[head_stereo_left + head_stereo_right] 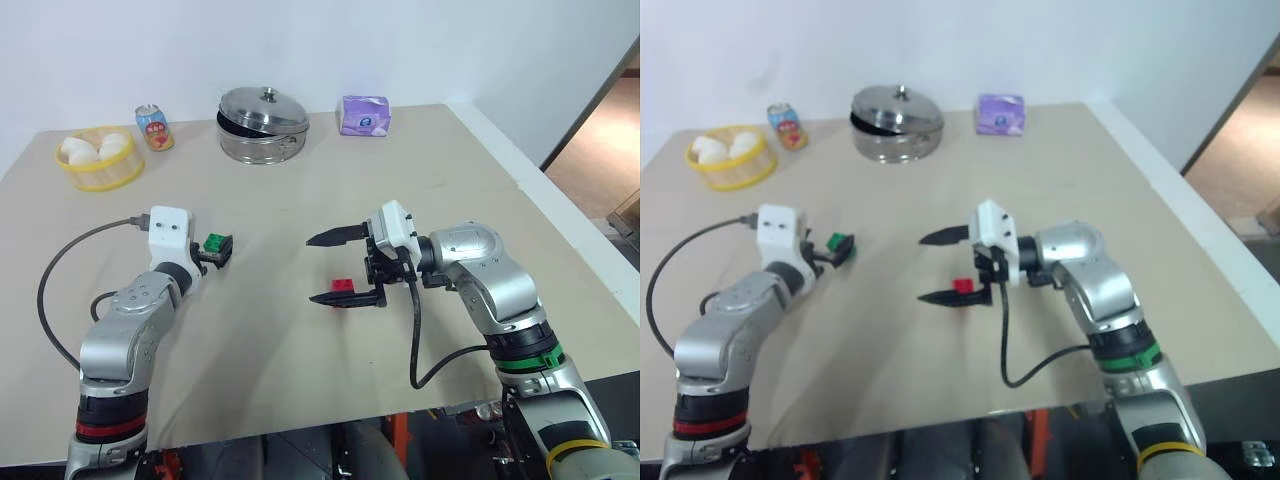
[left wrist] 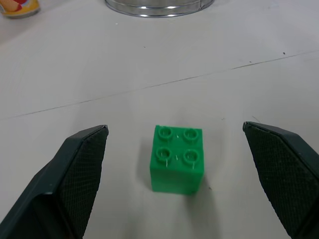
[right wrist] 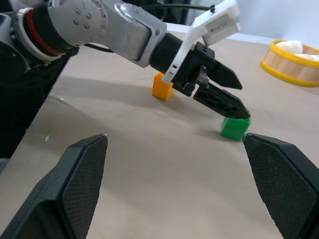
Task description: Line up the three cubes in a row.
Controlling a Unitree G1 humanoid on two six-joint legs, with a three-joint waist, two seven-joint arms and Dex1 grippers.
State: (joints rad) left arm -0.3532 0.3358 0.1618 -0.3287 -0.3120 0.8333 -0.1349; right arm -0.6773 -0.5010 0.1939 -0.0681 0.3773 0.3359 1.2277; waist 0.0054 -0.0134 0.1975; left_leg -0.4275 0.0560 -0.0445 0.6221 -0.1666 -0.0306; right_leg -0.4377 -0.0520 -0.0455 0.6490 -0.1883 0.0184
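The green cube [image 2: 177,158] sits on the table [image 1: 300,200] between our left gripper [image 2: 177,179]'s wide-open fingers, untouched. Our right gripper [image 1: 338,268] also gapes, empty, the red cube [image 1: 343,286] beside its lower finger. The orange cube [image 3: 162,85] lies behind our left arm, at seven o'clock.

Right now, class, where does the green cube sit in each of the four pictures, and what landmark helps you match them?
Left eye view: green cube just ahead of the left claw.
Right eye view: same spot, left of centre.
Left wrist view: centred between open black fingers.
Right wrist view: under the left claw's tips.
Shared landmark: the left claw.
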